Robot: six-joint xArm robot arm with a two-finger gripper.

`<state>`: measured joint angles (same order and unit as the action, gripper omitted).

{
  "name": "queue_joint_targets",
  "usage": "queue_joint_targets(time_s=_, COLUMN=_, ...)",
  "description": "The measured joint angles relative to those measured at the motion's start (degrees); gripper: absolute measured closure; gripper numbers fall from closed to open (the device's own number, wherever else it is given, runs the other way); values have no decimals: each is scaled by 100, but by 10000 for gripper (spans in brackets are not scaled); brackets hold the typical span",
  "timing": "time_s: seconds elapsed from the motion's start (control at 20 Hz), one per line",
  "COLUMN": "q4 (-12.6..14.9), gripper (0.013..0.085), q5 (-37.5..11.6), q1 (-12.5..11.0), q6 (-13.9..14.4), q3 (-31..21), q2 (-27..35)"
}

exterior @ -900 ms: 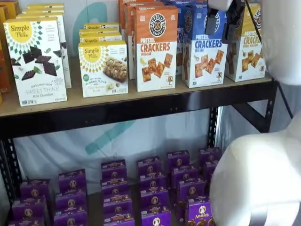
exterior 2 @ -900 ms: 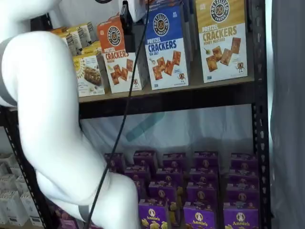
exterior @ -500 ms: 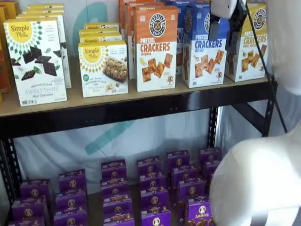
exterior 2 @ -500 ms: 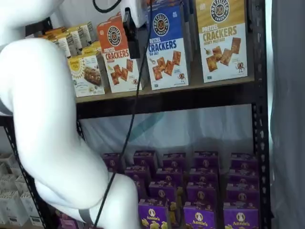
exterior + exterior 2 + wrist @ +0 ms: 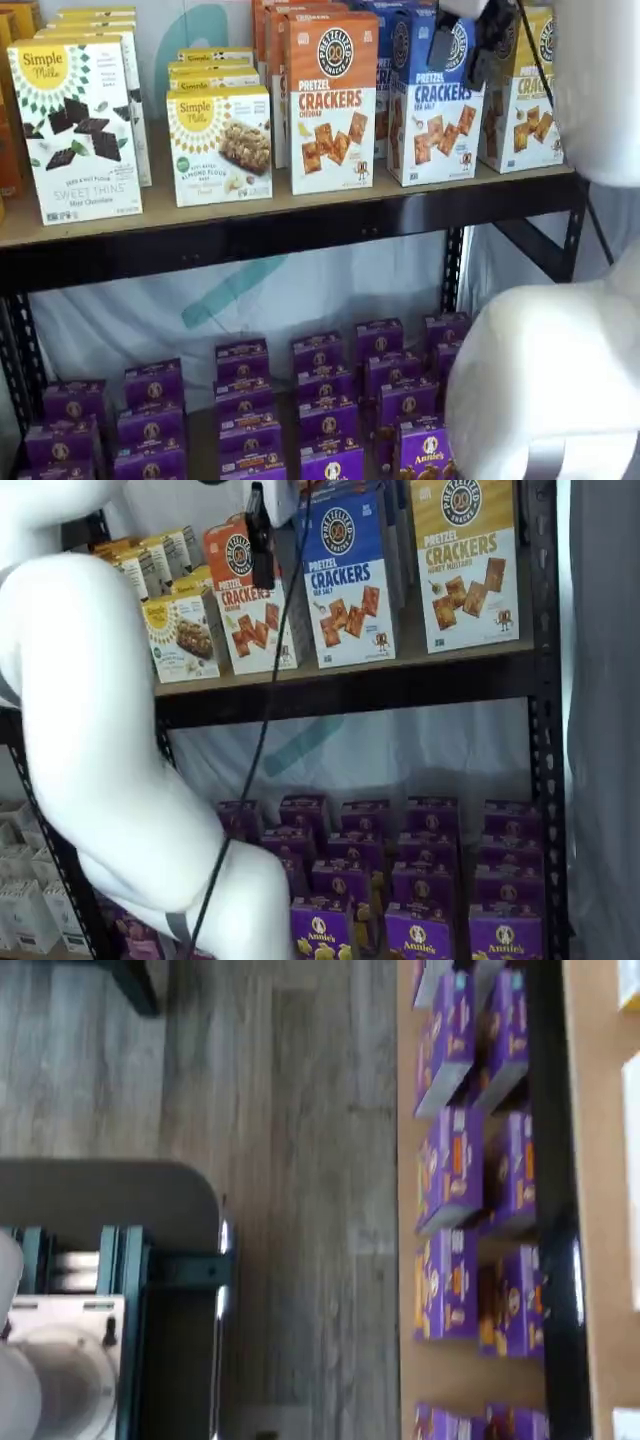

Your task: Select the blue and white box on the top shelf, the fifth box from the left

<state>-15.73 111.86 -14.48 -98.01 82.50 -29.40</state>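
Note:
The blue and white box (image 5: 432,110) stands upright on the top shelf (image 5: 250,207), between an orange-topped box and a yellow-topped box; it also shows in a shelf view (image 5: 348,580). My gripper (image 5: 462,52) hangs from the view's top edge in front of the box's blue upper part. Its two black fingers are apart, with the box showing in the gap, and hold nothing. In a shelf view only one black finger (image 5: 260,535) shows, side-on, in front of the orange-topped box. The wrist view shows neither the box nor the fingers.
The orange-topped Cheddar box (image 5: 332,100) is left of the target and the yellow-topped box (image 5: 525,100) is right of it. Simple Mills boxes (image 5: 218,145) stand further left. Several purple boxes (image 5: 320,400) fill the lower deck and show in the wrist view (image 5: 450,1180). My white arm (image 5: 550,380) fills the lower right.
The gripper has risen a little and shifted slightly left in front of the blue box since half a second ago. The boxes have not moved.

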Motion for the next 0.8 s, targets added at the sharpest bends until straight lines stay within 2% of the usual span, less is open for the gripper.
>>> queue_joint_targets(time_s=0.35, q4=-697, gripper=130, q5=-11, q1=-341, q6=30, q3=332, q2=131)
queue_joint_targets(time_s=0.55, q4=-1142, gripper=130, q5=-195, q1=-595, q6=16, q3=337, q2=106)
queue_joint_targets(time_s=0.8, q4=-1301, gripper=130, q5=-324, q1=-710, q6=5, q3=518, q2=204)
